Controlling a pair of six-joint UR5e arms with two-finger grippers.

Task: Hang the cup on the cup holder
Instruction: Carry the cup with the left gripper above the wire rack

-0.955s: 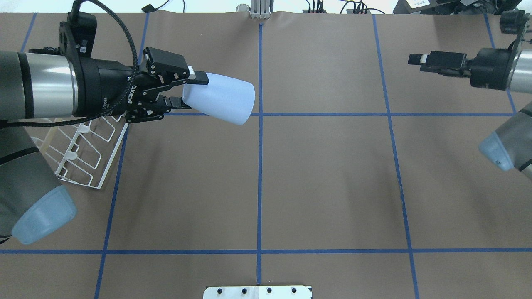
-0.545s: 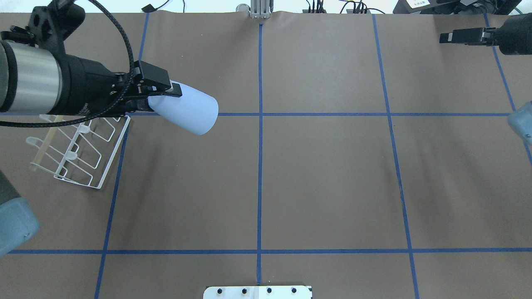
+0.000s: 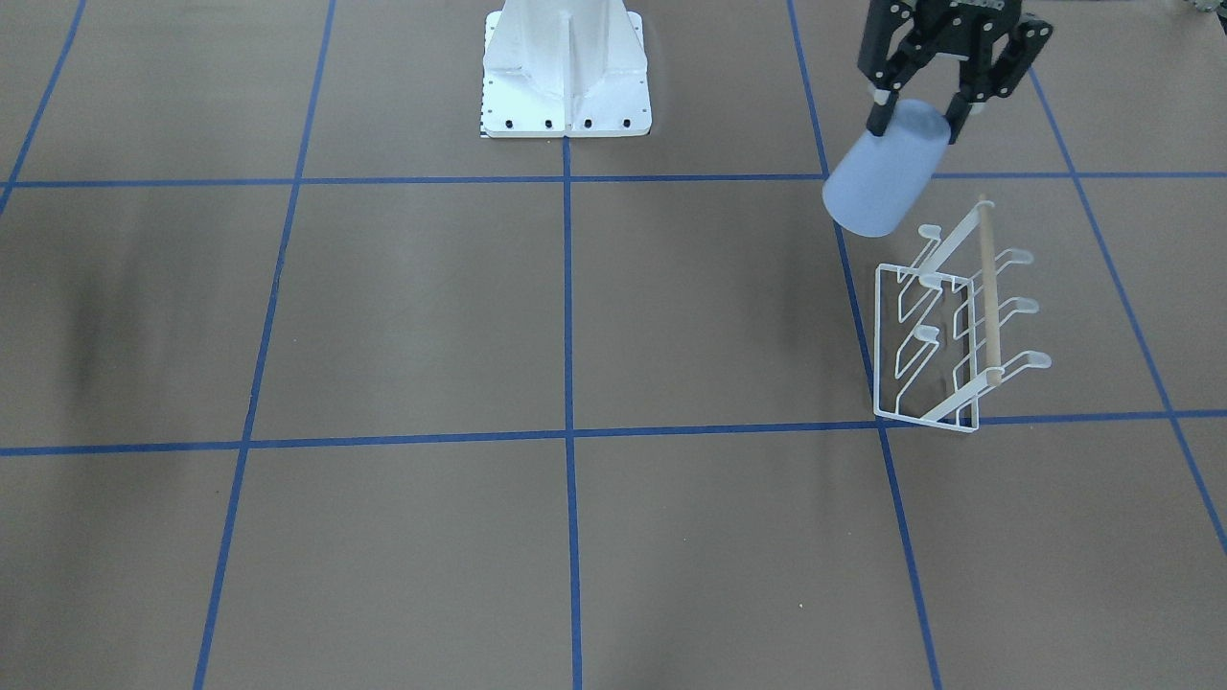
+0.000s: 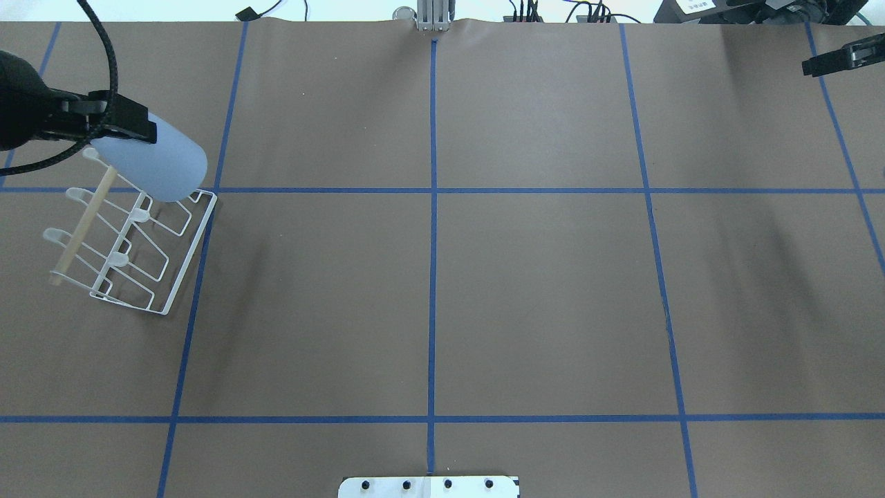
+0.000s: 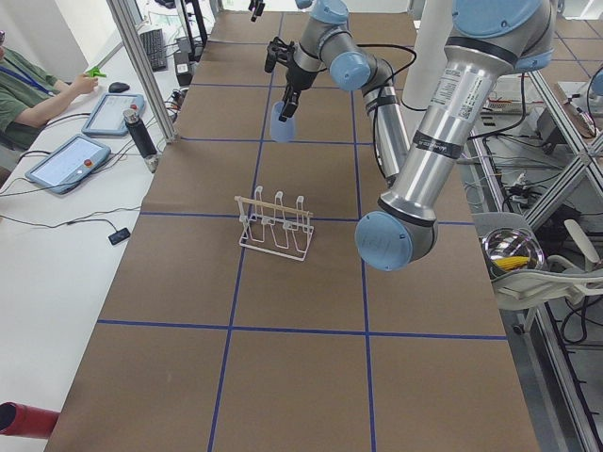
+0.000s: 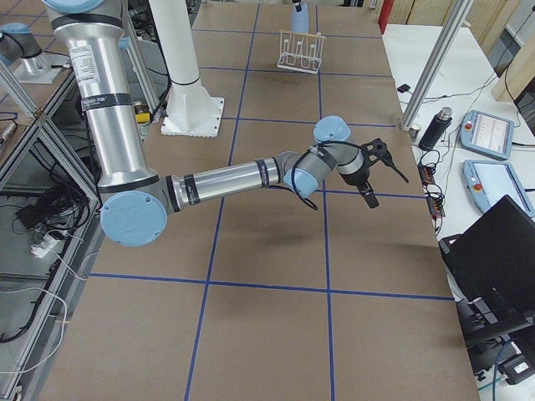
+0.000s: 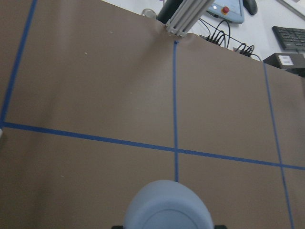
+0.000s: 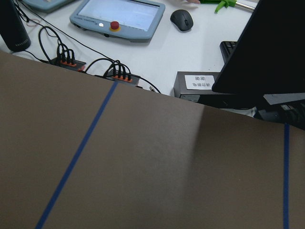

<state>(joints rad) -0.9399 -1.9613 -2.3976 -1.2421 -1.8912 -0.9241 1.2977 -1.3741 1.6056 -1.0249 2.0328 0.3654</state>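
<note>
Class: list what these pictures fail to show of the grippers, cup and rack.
Right gripper: overhead view, cut by right edge, side-on; jaw gap unreadable.
Cup holder: overhead view, far end hidden under the cup.
Left gripper: overhead view, rear cut by left edge.

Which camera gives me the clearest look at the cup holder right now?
Exterior front-facing: the cup holder stands whole and unobstructed, with its prongs and dowel distinct. In the overhead view, the cup overlaps its far end. Exterior left shows it whole but small, and in exterior right it is tiny at the far end of the table.
</note>
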